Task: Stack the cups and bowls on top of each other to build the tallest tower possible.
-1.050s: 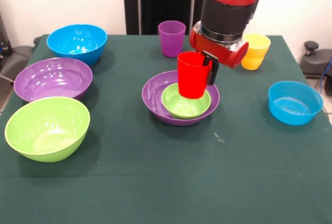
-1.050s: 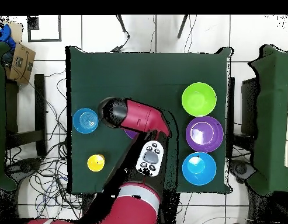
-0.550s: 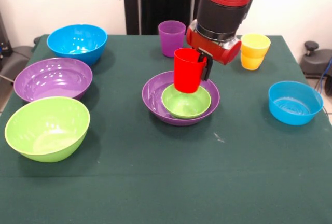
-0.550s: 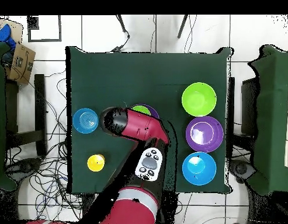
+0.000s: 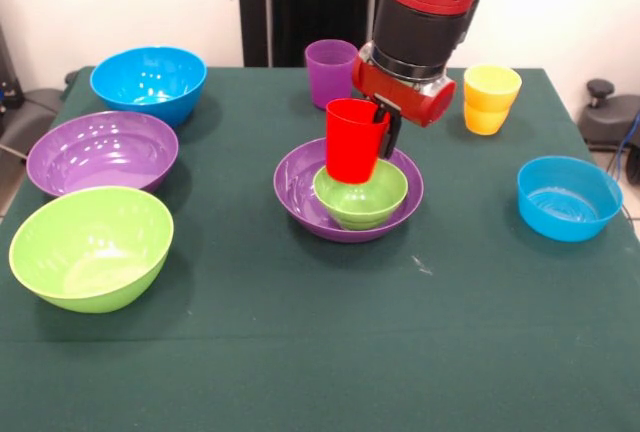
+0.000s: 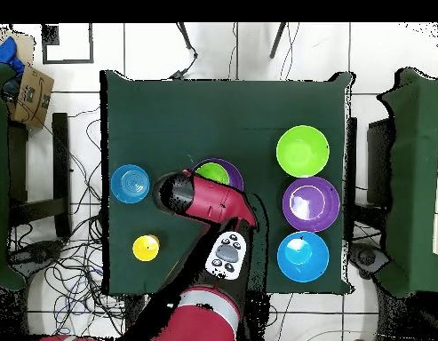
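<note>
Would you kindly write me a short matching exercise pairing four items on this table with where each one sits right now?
Things:
1. red cup
2. small green bowl
3. purple cup
4. lime green bowl

Places:
A. inside a purple bowl
B. front view's near left
C. held by the tool
D. alone at the far edge

Pairs: 1-C, 2-A, 3-D, 4-B

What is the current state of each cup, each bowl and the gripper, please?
gripper: shut on red cup
red cup: upright, held over small green bowl
small green bowl: nested in purple bowl
purple bowl: tower base
purple cup: standing alone
yellow cups: stacked
small blue bowl: empty
</note>
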Action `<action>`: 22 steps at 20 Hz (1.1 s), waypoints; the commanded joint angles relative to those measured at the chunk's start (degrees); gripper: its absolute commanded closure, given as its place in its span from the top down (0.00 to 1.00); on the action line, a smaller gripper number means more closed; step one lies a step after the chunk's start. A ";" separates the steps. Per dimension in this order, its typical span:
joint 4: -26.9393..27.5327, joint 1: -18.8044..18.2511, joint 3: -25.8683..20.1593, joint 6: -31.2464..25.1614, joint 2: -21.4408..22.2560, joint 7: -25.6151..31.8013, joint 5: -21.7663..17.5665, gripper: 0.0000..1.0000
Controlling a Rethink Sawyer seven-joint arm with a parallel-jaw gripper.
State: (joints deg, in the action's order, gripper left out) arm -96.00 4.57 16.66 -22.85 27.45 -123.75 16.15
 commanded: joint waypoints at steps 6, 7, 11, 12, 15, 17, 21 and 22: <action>-2.75 0.10 -5.69 3.05 0.03 -10.20 2.04 0.00; -2.56 0.28 -5.48 2.75 -0.05 -10.33 2.12 0.00; -2.27 0.42 -5.31 2.26 -0.06 -10.29 2.20 0.00; -2.18 0.52 -5.15 1.93 -0.08 -10.40 2.26 0.00; -1.61 1.13 -4.35 0.07 -0.19 -10.80 2.49 0.00; -1.34 1.27 -4.26 -0.46 -0.25 -10.91 2.63 0.00; 2.95 2.85 -1.61 -5.18 -1.65 -11.67 2.55 0.00; 3.93 2.71 -1.62 -6.13 -1.87 -11.56 2.69 0.00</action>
State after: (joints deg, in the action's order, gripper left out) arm -96.14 5.59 17.50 -22.68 27.33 -123.75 16.69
